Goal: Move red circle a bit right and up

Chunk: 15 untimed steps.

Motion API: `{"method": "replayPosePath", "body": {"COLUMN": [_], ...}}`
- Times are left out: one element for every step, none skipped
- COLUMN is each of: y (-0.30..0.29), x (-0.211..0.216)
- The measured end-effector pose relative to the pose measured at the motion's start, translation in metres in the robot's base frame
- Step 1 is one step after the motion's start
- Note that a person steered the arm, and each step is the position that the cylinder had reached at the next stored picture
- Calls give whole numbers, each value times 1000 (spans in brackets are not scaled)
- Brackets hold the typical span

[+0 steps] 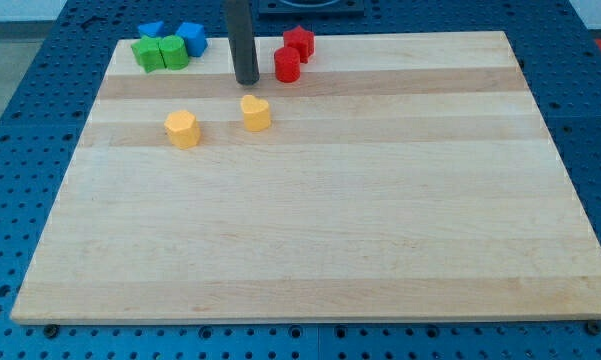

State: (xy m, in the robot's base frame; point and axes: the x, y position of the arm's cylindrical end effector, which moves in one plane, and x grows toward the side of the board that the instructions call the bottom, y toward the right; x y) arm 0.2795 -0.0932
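Observation:
The red circle (287, 64), a short red cylinder, stands near the view's top edge of the wooden board (310, 240). A second red block (299, 43), of angular shape, touches it just above and to its right. My tip (246, 80) is on the board just left of the red circle, with a small gap between them. A yellow heart block (256, 113) lies just below my tip.
A yellow hexagon block (182, 129) lies to the lower left of my tip. Two green blocks (161, 53) and two blue blocks (191, 38) cluster at the board's top left corner. Blue perforated table surrounds the board.

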Motion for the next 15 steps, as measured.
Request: {"method": "replayPosePath", "body": {"y": [9, 27, 46, 56, 63, 63, 73, 87, 95, 101, 102, 102, 102, 102, 102], "x": [-14, -17, -17, -17, -12, -5, 0, 11, 17, 17, 11, -2, -11, -17, -18]}}
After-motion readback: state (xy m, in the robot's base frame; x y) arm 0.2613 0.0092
